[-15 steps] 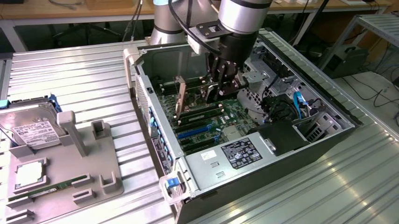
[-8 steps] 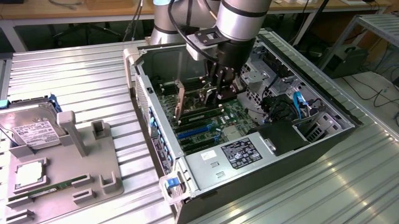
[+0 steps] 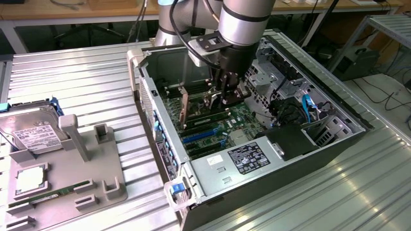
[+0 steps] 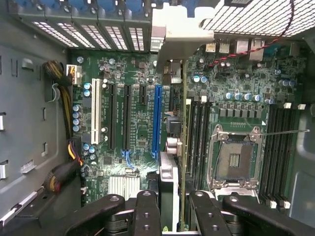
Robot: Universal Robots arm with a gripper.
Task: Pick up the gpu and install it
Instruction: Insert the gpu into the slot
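My gripper is down inside the open computer case, shut on the gpu. In the wrist view the gpu runs edge-on away from between my two black fingers, and its pale metal bracket reaches the case's rear slot openings. The card hangs over the green motherboard, just beside the long blue expansion slot and roughly parallel to it. I cannot tell whether its lower edge touches the slot.
A grey fixture tray at the exterior view's left holds a silver hard drive, a processor chip and a green RAM stick. Inside the case are the power supply, the CPU socket, memory slots and cable bundles.
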